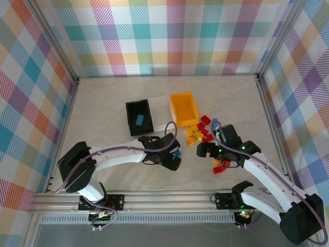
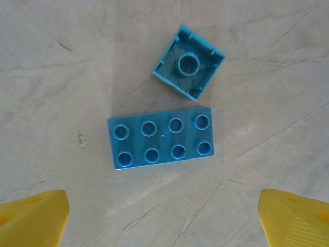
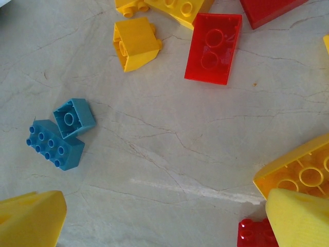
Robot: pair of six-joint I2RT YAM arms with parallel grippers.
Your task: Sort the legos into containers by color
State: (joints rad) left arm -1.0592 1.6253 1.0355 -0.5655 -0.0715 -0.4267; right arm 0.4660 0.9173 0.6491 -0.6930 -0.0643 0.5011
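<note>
left arm (image 1: 118, 154): stretched from its base at the lower left toward the table centre, wrist turned down.
left gripper (image 2: 164, 221): hangs over two blue legos, its yellow fingertips (image 2: 33, 218) spread wide and gripping nothing.
light blue eight-stud plastic brick (image 2: 160, 138): flat on the table, studs up, below the left claw.
small light blue square brick (image 2: 188, 63): hollow side up, just beside the long brick's far corner.
right arm (image 1: 262, 175): bent up from the lower right base and in toward the centre.
right gripper (image 3: 164, 221): aimed down at bare table, fingers apart, holding nothing.
yellow-orange hollow-side-up brick (image 3: 298, 172): on the table below the right-hand fingertip.
black rectangular plastic bin (image 1: 129, 118): left of the row, a blue brick (image 1: 140, 121) inside.
clear plastic bin (image 1: 162, 108): between the other two.
yellow-orange plastic bin (image 1: 184, 109): right of the row.
loose red and yellow-orange bricks (image 1: 198, 131): heaped on the table between the yellow-orange bin and the right gripper.
</note>
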